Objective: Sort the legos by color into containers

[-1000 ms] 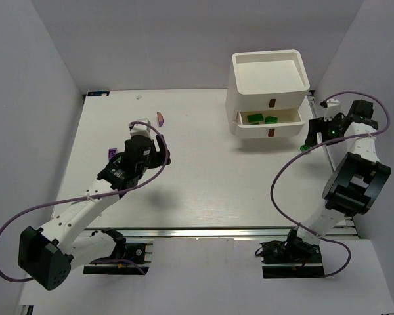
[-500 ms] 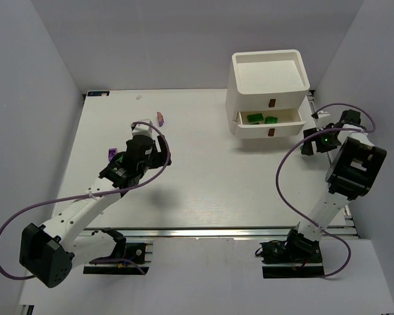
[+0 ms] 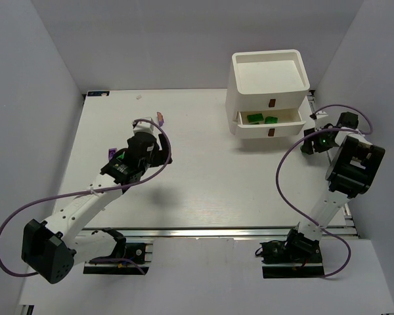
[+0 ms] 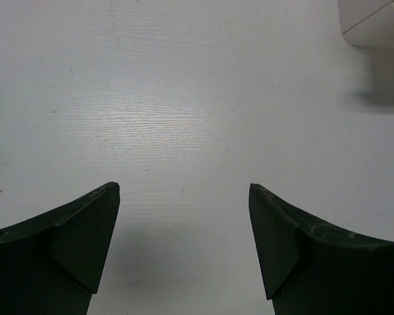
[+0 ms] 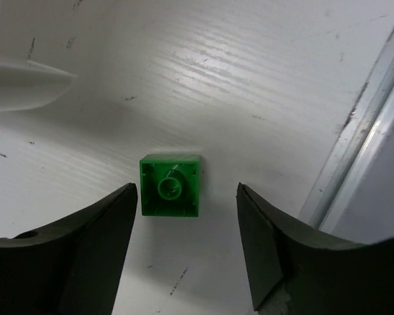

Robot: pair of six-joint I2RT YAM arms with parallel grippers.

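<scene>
- The left hand point(image 4: 184, 190) hovers over the bare white surface point(image 3: 210, 177), left of centre. Its two dark fingers are spread wide with nothing between them.
- The right hand point(image 5: 186, 190) is at the surface's right edge, just beside the white drawer unit point(image 3: 249, 102). Its fingers are also spread apart.
- A bright green lego point(image 5: 171, 186) lies on the surface between the right hand's fingers with its hollow underside facing up. It sits nearer one finger, and neither finger appears to touch it.
- A metal rail point(image 5: 354, 144) runs along the surface edge close to that brick.
- The unit stands at the far right. Its lower drawer point(image 3: 249, 130) is pulled out and holds two green legos point(image 3: 255, 118).
- A pink lego point(image 3: 160, 118) lies on the far left part of the surface.
- A purple lego point(image 3: 111, 153) lies beside the left arm.
</scene>
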